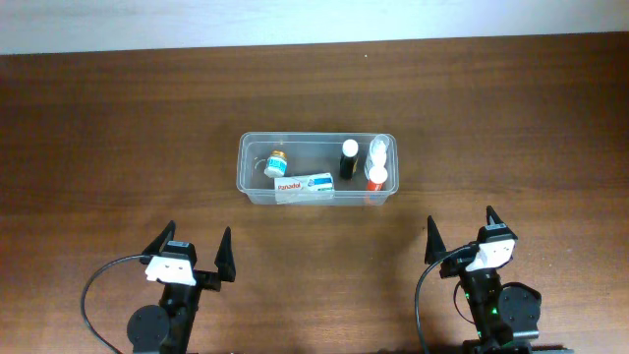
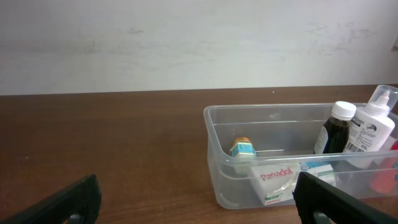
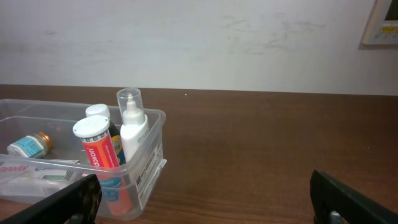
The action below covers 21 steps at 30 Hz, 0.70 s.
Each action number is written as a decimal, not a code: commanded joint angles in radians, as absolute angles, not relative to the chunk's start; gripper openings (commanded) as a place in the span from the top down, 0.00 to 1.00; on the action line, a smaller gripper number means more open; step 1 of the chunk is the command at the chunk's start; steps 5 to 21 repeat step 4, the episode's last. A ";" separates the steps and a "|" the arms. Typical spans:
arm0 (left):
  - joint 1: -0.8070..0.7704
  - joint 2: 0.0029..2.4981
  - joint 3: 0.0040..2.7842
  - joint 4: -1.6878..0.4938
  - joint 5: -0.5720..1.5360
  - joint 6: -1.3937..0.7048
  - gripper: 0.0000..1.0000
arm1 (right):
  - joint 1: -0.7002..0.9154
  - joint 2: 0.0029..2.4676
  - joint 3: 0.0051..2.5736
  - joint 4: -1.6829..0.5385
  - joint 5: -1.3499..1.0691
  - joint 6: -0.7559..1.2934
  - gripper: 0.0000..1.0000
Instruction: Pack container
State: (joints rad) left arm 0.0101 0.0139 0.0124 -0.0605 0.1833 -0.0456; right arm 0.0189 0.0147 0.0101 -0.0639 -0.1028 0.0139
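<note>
Sitting mid-bench, the container [image 1: 305, 137] has its long side running left to right in the overhead view, open top up.

Contents, left to right:
- small bottle [image 1: 276, 162], teal label, gold cap, at the left end; it appears to lie on its side.
- Panadol box [image 1: 304, 186], flat against the near wall, roughly mid-length.
- dark bottle [image 1: 349, 159], white cap, upright, right of centre.
- white spray bottle [image 1: 379, 149], clear cap, upright in the far right corner.
- orange tube [image 1: 375, 179], white cap, just beside the spray bottle on its near side, close to upright.

Left hand [image 1: 199, 230]: fingers spread wide, nothing between them, well above the wooden bench [image 1: 118, 147] near its front edge, well apart from the container and left of it.

Right hand [image 1: 460, 216]: likewise spread wide and empty, near the front edge, right of the container, not touching it.
</note>
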 commanded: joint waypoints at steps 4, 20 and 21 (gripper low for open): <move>0.017 0.005 0.009 -0.065 0.179 -0.030 0.01 | 0.011 0.004 0.006 -0.072 -0.094 0.007 0.01; 0.017 0.005 0.009 -0.065 0.179 -0.030 0.01 | 0.011 0.004 0.006 -0.072 -0.094 0.007 0.01; 0.017 0.005 0.009 -0.065 0.179 -0.030 0.01 | 0.011 0.004 0.006 -0.072 -0.094 0.007 0.01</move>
